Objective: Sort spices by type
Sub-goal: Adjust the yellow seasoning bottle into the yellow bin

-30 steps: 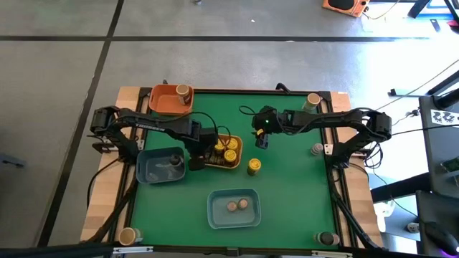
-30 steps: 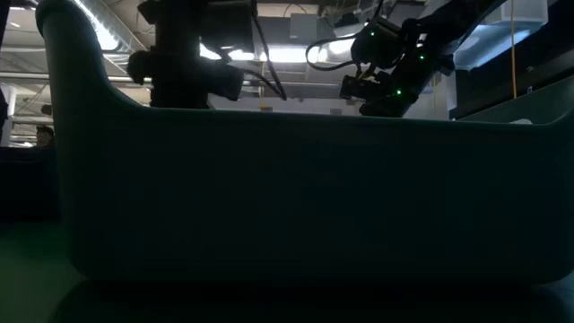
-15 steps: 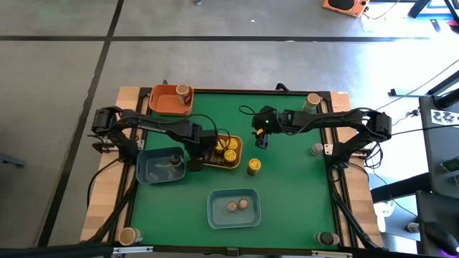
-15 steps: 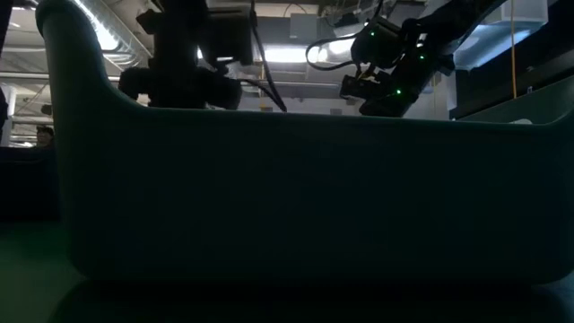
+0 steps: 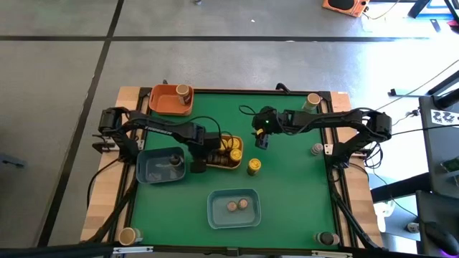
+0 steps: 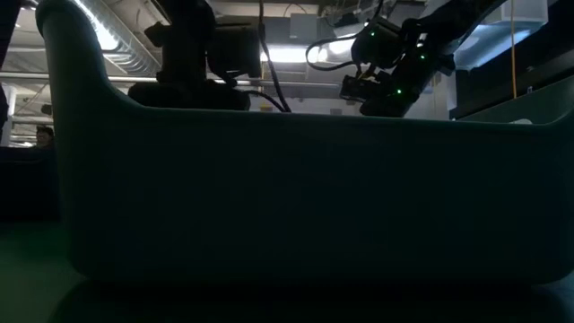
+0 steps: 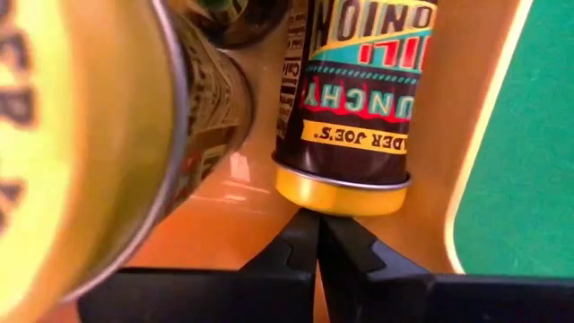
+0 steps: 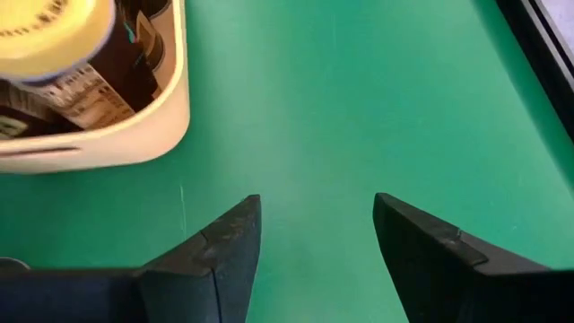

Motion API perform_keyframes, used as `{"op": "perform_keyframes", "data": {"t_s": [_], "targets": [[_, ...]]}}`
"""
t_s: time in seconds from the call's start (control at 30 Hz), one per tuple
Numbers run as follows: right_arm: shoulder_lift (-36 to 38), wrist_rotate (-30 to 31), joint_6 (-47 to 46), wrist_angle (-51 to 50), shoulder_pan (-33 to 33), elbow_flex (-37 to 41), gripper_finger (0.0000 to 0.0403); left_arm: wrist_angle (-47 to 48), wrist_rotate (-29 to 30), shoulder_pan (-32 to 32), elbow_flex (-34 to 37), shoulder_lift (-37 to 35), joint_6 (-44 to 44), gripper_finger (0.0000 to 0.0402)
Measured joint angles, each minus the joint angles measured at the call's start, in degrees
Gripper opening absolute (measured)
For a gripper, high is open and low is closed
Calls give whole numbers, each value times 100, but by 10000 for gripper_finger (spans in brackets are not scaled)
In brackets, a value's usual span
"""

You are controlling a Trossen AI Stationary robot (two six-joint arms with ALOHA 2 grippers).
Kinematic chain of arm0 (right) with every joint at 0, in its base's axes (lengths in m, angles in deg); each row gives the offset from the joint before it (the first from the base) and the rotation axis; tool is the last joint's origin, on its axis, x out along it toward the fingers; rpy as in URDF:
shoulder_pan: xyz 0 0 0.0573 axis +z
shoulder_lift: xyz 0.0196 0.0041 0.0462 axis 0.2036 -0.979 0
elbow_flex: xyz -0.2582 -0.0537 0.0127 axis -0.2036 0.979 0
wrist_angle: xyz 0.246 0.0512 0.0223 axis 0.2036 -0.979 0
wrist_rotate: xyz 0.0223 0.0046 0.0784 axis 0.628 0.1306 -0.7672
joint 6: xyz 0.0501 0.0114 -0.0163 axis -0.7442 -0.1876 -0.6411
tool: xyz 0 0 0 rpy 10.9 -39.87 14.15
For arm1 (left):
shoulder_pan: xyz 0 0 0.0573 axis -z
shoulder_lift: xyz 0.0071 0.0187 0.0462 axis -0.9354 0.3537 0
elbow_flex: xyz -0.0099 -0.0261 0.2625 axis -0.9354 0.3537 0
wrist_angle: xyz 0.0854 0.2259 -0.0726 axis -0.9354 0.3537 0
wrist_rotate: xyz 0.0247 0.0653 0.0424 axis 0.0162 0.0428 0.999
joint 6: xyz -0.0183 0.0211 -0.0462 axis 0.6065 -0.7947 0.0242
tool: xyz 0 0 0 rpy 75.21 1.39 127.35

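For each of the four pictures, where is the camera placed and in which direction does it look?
High view: above the table, looking straight down; both arms, the left end effector at the yellow tray, the right end effector over the green mat.
Low view: at table-top height, facing a blue tray's wall; arms above.
Left wrist view: on the left arm, its fingers together before a yellow-lidded jar.
Right wrist view: on the right arm, looking down between spread fingers.
Shared: both wrist views show the yellow tray.
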Motion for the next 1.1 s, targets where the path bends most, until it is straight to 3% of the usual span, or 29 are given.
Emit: {"op": "perform_keyframes", "data": {"t_s": [0.8, 1.1], "targets": [[278, -44, -17, -223, 0, -7, 214, -34, 2, 26, -511, -205, 305, 5], [274, -42, 0, -216, 0, -7, 214, -578, 2, 147, -587, -205, 392, 5]]}}
